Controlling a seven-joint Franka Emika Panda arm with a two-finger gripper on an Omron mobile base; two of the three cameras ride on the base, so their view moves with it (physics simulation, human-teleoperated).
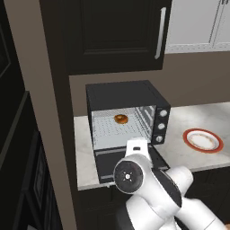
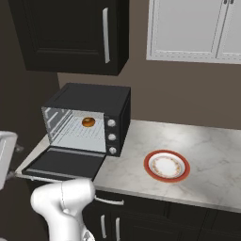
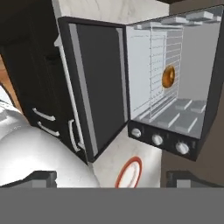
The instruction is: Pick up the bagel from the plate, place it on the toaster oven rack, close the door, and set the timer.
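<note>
The golden-brown bagel [image 1: 121, 119] [image 2: 88, 122] [image 3: 168, 76] lies on the silver toaster oven rack [image 1: 117, 129] [image 2: 77, 132] [image 3: 158, 74] inside the black oven. The door [image 1: 107, 162] [image 2: 63, 163] [image 3: 100, 83] hangs fully open and flat over the counter edge, its silver bar handle [image 3: 65, 83] at the outer rim. To the oven's right, the red-rimmed plate [image 1: 203, 140] [image 2: 166, 165] [image 3: 129, 173] sits bare. My gripper [image 3: 113, 178] is open and holds nothing. It hovers in front of the open door, back from the oven mouth. The hand view is rolled sideways.
Three silver knobs [image 1: 161, 126] [image 2: 112, 137] [image 3: 156, 139] line the oven's right panel. A dark wall cabinet [image 1: 117, 36] hangs right above the oven, and a tall dark cabinet [image 1: 18, 134] stands to its left. Bare marble counter [image 2: 207, 160] stretches to the right. Drawer handles [image 3: 43, 114] sit below.
</note>
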